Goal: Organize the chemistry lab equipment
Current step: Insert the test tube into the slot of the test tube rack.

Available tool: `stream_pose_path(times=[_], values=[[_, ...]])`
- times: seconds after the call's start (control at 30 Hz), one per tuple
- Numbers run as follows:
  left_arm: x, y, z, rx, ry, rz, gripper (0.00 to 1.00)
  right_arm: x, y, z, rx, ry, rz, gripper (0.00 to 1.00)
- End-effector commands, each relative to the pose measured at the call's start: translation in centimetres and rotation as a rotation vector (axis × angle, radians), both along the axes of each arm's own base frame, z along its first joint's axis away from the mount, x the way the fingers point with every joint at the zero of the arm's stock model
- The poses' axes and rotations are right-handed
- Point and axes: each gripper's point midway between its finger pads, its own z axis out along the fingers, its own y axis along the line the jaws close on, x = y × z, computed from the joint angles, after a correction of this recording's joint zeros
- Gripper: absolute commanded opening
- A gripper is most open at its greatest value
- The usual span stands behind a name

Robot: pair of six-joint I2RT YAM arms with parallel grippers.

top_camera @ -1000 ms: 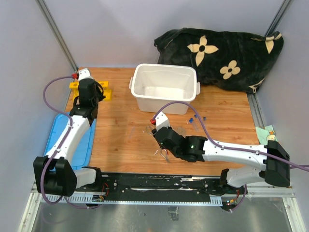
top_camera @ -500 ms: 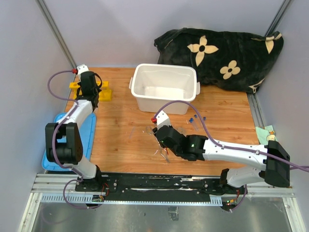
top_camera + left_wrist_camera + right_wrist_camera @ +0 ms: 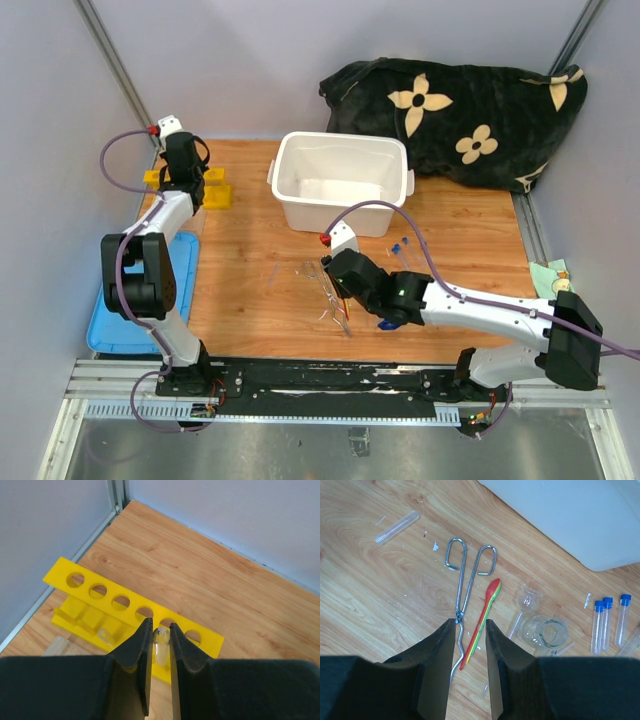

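**Left gripper** (image 3: pixel 160 625): the black matte fingers are closed to a narrow gap on a clear tube (image 3: pixel 161 647). The tube is slim, round-ended and held upright. It hangs over the yellow tube rack (image 3: pixel 131 609), a flat plastic bar pierced by a row of round holes, with a stepped base below. A second clear tube (image 3: pixel 105 635) lies in that base. In the overhead view the rack (image 3: pixel 216 194) sits to the left of the white bin (image 3: pixel 340 138), by the side wall.

**Right gripper** (image 3: pixel 470 623): the fingers stand moderately apart and grip nothing. The stems of the metal tweezers (image 3: pixel 461 600) and the tail of the red-orange tool (image 3: pixel 489 597) run between them. Whether either finger touches these items cannot be told.

**Items on the near side of the bin**, on the wood-grain table (image 3: pixel 380 595):
- The tweezers are bent steel wire with two looped ends pointing towards the bin.
- The red-orange tool is thin with a spoon-shaped tip, and lies just beside the tweezers.
- A small round flask (image 3: pixel 528 600) and a clear glass beaker (image 3: pixel 546 632) lie farther right of these.
- Three blue-capped tubes (image 3: pixel 606 625) lie side by side beyond the flask and beaker, below the bin's right corner.
- A loose clear tube (image 3: pixel 397 527) rests off the bin's left end.

The bin is smooth, rounded white plastic.
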Motion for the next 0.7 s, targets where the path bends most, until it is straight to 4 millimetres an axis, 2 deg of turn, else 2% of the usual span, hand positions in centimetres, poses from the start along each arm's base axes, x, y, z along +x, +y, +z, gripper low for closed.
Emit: stream_pose_path(times=[0.0,0.23,0.67], values=[[1.1,0.7,1.1,0.021,-0.045,0.018,0.0,0.6,-0.3,-0.4,0.004,0.01,-0.007,0.31],[1.5,1.0,0.8,0.037,-0.031,0.021,0.0,1.4,-0.5,-0.7,0.012,0.018,-0.025,0.31],[1.3,1.3,-0.6,0.058,-0.002,0.032,0.0,1.2,-0.4,-1.4,0.022,0.055,-0.005,0.31]])
